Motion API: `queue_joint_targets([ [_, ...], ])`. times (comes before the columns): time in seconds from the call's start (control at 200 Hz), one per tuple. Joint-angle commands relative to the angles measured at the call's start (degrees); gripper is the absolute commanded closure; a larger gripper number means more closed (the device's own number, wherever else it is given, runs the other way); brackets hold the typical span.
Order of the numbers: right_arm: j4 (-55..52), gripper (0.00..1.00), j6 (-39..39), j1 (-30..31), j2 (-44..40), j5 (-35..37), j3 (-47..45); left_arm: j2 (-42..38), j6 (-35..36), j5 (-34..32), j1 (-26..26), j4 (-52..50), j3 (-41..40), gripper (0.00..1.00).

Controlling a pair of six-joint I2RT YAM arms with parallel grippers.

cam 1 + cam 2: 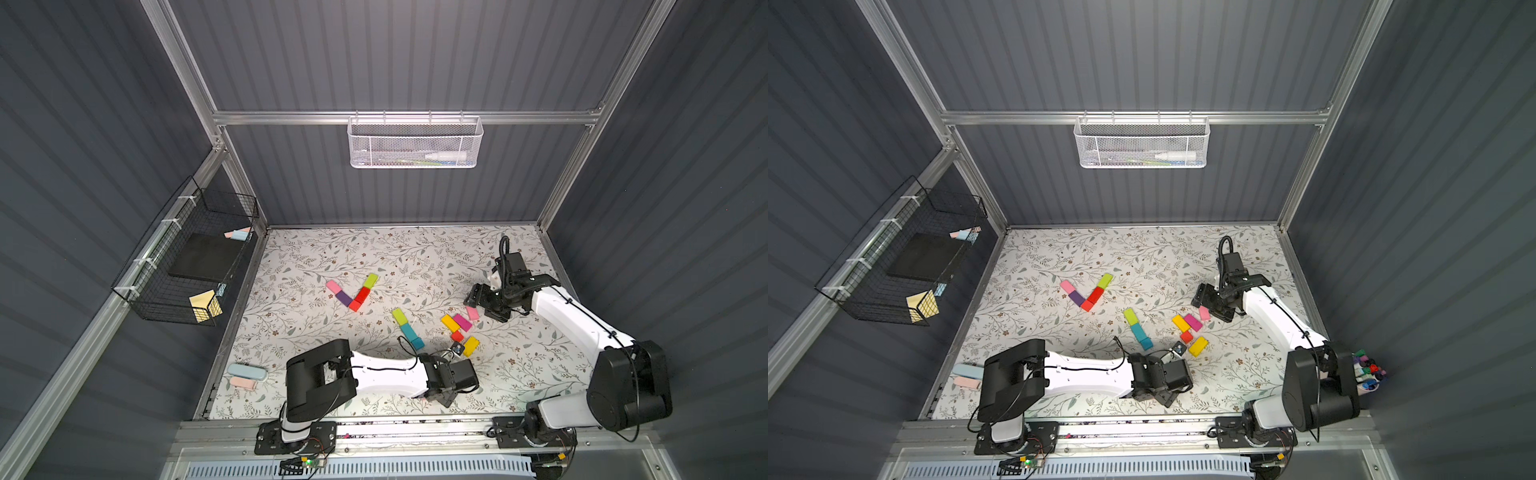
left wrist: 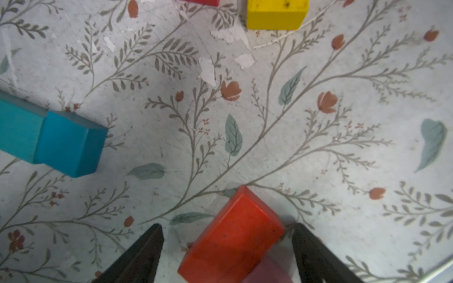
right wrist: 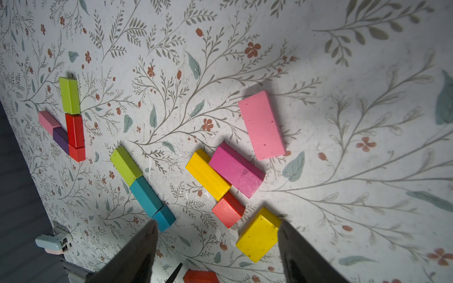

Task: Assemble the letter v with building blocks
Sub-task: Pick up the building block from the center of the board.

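The left hand [image 2: 228, 225] stands released, its 2 dark fingers either side of a small matte orange-red rectangular block [image 2: 232, 235] on the floral-patterned tabletop [image 2: 343, 147]. There is a gap on each side, so nothing is grasped. That block's long axis lies askew to the line between the fingers, neither along it nor square to it; I judge the wrist needs a turn before closing. A dull pink block [image 2: 267, 272] sits against its near end; whether beside or under it I cannot tell. In both top views the arm hides this pair.

The V of building blocks [image 1: 353, 295], made of pink, purple, a red square at the tip, red and lime, lies far and to the left of the left hand, beyond a straight row of 1 lime and 2 teal blocks [image 1: 407, 328]. The left arm is plainly the nearer one. The right hand [image 3: 217, 222], also released and empty, hovers well apart over the loose cluster of yellow, magenta, pink and red blocks [image 1: 459, 326].

The white mesh basket [image 1: 374, 145] on the rear rail holds a white bottle [image 1: 446, 156]. The black wire basket [image 1: 166, 309] on the left wall holds a black slab [image 1: 205, 257], pastel pieces [image 1: 237, 235] and a yellow note pad [image 1: 203, 305]
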Motion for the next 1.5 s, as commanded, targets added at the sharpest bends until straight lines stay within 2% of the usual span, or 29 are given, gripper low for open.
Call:
queue_joint_targets([
  [0.0, 0.08, 0.23, 0.16, -0.29, 1.01, -0.79, 0.44, -1.46, 0.69, 0.97, 1.04, 0.57, -0.3, 0.19],
  [0.115, 0.21, 0.23, 0.12, -0.29, 1.06, -1.0, 0.4, -3.28, 1.57, 2.57, 1.09, 1.64, -1.22, 0.34],
  [0.255, 0.3, 0.23, -0.01, -0.29, 1.36, -0.93, 0.32, -4.84, 2.92, 5.67, 1.05, 2.81, -3.08, 0.39],
  [0.33, 0.45, 0.23, 0.14, -0.31, 1.41, -1.02, 0.23, -4.89, 2.97, 6.56, 1.09, 3.01, -3.94, 0.39],
  [0.46, 0.63, 0.23, 0.18, -0.29, 1.5, -1.11, 0.06, -5.38, 2.83, 8.72, 1.07, 3.35, -5.29, 0.32],
  [0.625, 0.82, 0.23, 0.31, -0.29, 1.76, -1.39, 0.13, -5.02, 1.01, 4.42, 1.94, 2.44, -5.14, 0.31],
  [0.715, 0.68, 0.24, 0.27, -0.28, 1.87, -1.44, 0.09, -5.43, 1.79, 4.48, 3.0, 2.83, -5.15, 0.32],
  [0.9, 0.39, 0.24, 0.1, -0.27, 1.85, -1.06, 0.14, -4.89, 3.46, 9.0, 3.38, 4.69, -5.98, 0.46],
  [1.015, 0.44, 0.23, 0.1, -0.29, 1.88, -1.06, 0.23, -4.33, 4.45, 9.64, 3.36, 5.44, -5.97, 0.61],
  [1.171, 0.38, 0.23, -0.07, -0.29, 2.47, -1.33, 0.66, -2.24, 6.88, 10.12, 3.38, 6.23, -5.1, 0.72],
  [1.236, 0.53, 0.23, -0.18, -0.28, 2.47, -1.35, 0.59, -2.02, 6.98, 11.24, 3.38, 5.85, -4.42, 0.88],
  [1.311, 0.53, 0.24, -0.27, -0.29, 2.47, -1.09, 0.49, -2.17, 7.85, 8.63, 4.64, 5.89, -1.71, 0.98],
  [1.496, 0.69, 0.23, -0.39, -0.29, 3.15, -1.32, 0.89, -4.77, 13.48, 3.96, 12.54, 6.74, 6.18, 0.98],
])
